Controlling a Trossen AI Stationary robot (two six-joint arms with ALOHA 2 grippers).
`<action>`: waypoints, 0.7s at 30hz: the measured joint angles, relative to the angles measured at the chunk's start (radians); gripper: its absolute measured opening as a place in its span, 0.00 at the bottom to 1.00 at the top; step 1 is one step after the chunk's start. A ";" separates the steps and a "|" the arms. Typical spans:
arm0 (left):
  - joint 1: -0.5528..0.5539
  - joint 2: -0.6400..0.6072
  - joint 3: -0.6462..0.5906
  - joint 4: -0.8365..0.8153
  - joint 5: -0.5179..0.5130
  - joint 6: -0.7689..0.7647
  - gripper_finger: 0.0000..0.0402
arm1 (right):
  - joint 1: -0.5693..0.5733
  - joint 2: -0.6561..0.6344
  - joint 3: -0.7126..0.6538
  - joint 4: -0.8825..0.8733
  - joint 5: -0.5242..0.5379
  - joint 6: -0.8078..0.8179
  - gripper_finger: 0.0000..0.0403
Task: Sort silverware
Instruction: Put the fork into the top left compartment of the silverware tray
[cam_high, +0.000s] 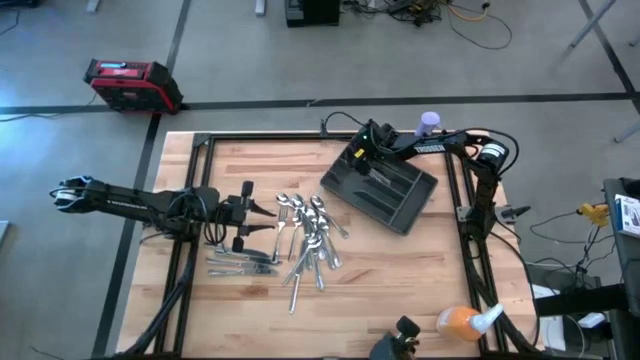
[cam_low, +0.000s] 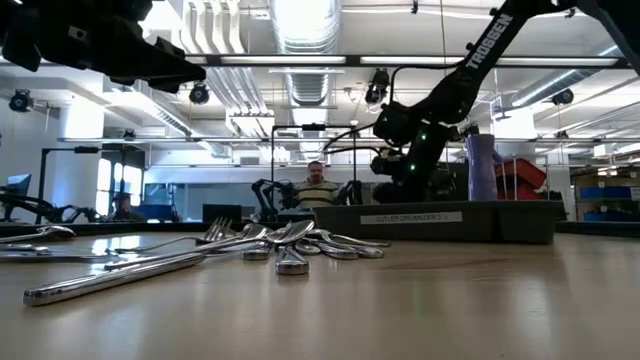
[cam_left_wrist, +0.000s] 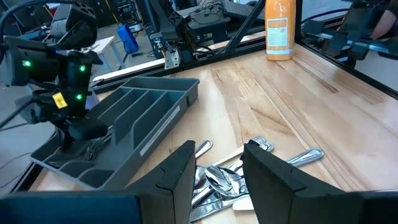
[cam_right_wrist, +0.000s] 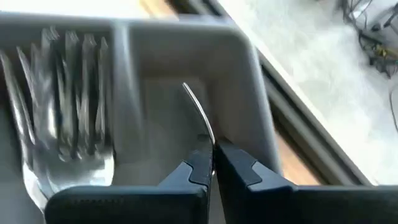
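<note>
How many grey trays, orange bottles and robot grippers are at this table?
Dark grey tray: 1
Orange bottle: 1
Grippers: 2, the left gripper open, the right gripper shut on a piece of silverware over the tray
Total: 4

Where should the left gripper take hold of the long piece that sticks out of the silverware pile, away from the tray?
Take the long piece at its free end, probably from straight above, fingers across the slim shaft. That end lies flat and alone on the table; the other end runs into the pile.
</note>
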 joint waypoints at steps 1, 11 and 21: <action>0.000 0.000 0.000 -0.001 0.000 0.000 0.30 | 0.003 -0.005 0.006 -0.005 -0.010 -0.001 0.00; 0.000 -0.001 0.000 0.000 0.000 0.008 0.30 | -0.030 -0.014 0.048 -0.012 -0.187 0.047 0.00; 0.000 0.000 0.000 0.001 0.000 0.008 0.30 | -0.097 -0.013 0.037 -0.096 -0.333 0.088 0.00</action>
